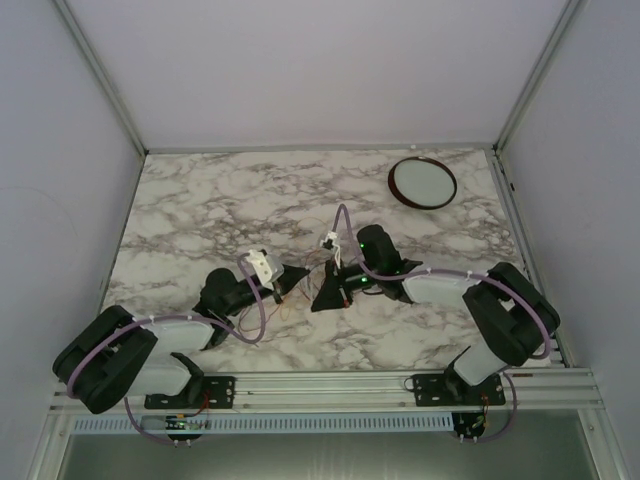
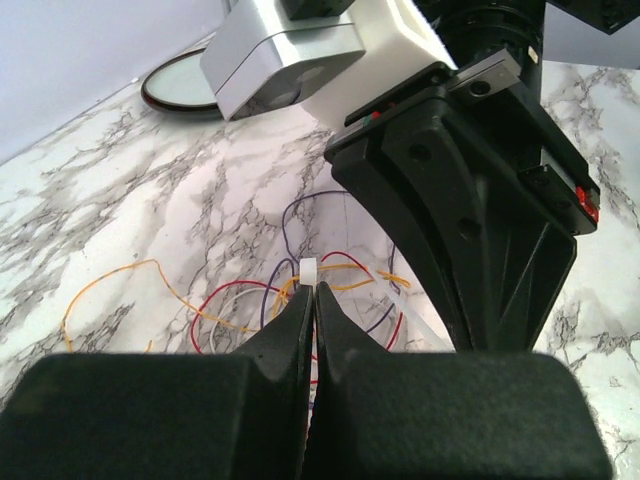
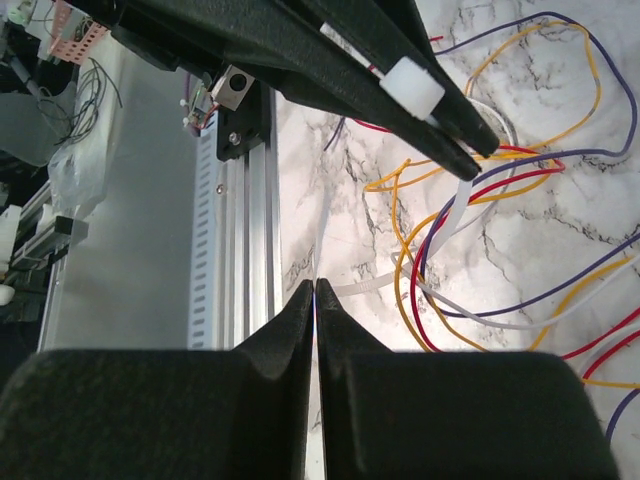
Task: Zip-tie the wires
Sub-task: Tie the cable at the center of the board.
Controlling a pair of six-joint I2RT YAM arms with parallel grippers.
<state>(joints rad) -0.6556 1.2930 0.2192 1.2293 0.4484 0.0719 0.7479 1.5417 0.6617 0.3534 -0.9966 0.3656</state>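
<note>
— The wires (image 3: 470,195), where do they lie?
— Loose on the marble bench (image 1: 200,200), in red, orange, yellow and purple loops. They sit just under and between the two pincer tips, which point at each other, close together.
— And the left pincer (image 2: 310,290)?
— Closed tight. A white zip tie (image 3: 412,88) has its square head clamped between the fingers, near the tips, above the loops.
— The right pincer (image 3: 316,285)?
— Closed as well. The tie's pale strap runs from the left pincer across the wires and ends at the right pincer's tips. It looks nipped there, though the strap is thin and I can't be sure from this angle.
— Does the strap go round the bunch?
— Cannot tell; it crosses some strands.
— Anything else?
— A dark-rimmed round dish (image 1: 422,183), well apart, beyond the right pincer.
</note>
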